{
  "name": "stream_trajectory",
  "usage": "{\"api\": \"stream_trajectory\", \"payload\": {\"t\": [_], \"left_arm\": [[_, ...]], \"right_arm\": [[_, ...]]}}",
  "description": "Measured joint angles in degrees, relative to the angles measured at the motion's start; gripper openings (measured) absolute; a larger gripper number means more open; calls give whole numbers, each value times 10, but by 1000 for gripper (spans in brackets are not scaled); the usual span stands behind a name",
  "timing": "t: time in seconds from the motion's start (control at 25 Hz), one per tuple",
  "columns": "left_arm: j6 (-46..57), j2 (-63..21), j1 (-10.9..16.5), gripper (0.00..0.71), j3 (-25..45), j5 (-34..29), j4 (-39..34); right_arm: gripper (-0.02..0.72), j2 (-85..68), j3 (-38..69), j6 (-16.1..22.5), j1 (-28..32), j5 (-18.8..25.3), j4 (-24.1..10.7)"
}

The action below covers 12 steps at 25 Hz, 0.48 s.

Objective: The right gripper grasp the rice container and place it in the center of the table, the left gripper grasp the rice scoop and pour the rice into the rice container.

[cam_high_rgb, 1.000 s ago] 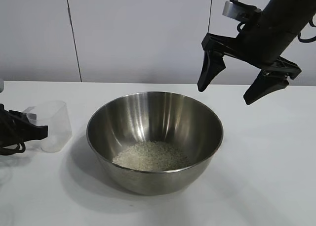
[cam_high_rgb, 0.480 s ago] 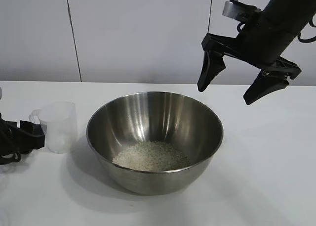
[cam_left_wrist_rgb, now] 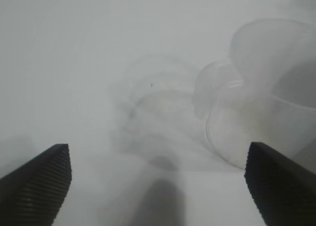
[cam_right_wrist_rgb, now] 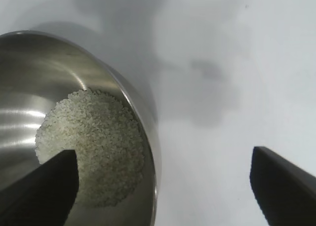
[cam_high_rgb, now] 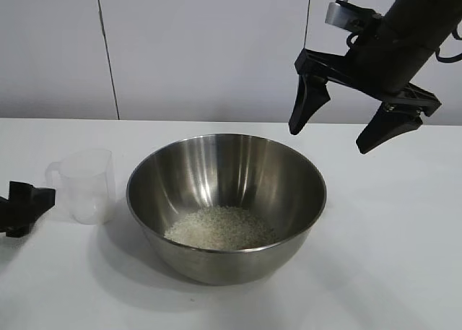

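The white worktop carries all items, with a pale panelled wall behind it.

The rice container, a wide stainless-steel bowl, is seated upright near the centre of the worktop. The rice is seen as a low pale mound on the bowl's floor, well below the rim; in the right wrist view the same mound is seen inside the steel wall.

The right hand is held in the air above and behind the bowl's right rim, pointing steeply downward. Its fingers are spread wide, nothing is between them, and no contact with the bowl is seen.

The rice scoop, a translucent plastic cup, stands upright on the worktop just beside the bowl's left flank, apart from it, with its small handle turned toward the left edge. It appears empty. In the left wrist view the cup is seen ahead of the fingertips, nearer one of them.

The left hand is visible only by its dark tip low at the left edge, near the scoop but clear of it. Its ribbed fingers are spread far apart and grip nothing.
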<state>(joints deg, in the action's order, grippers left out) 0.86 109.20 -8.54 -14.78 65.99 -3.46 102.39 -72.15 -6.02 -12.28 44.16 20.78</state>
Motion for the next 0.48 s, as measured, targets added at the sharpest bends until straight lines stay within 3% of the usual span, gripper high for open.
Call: {"api": "stream_trajectory", "payload": {"t": [0.08, 0.16, 0.48], "left_arm": [[13, -38, 0, 694, 13, -1, 0], [35, -89, 0, 693, 14, -44, 0], [67, -263, 0, 693, -84, -411, -80]], "right_arm": [[652, 0, 0, 0, 0, 0, 0], [652, 0, 0, -2, 0, 0, 0], [652, 0, 0, -2, 0, 0, 0]]}}
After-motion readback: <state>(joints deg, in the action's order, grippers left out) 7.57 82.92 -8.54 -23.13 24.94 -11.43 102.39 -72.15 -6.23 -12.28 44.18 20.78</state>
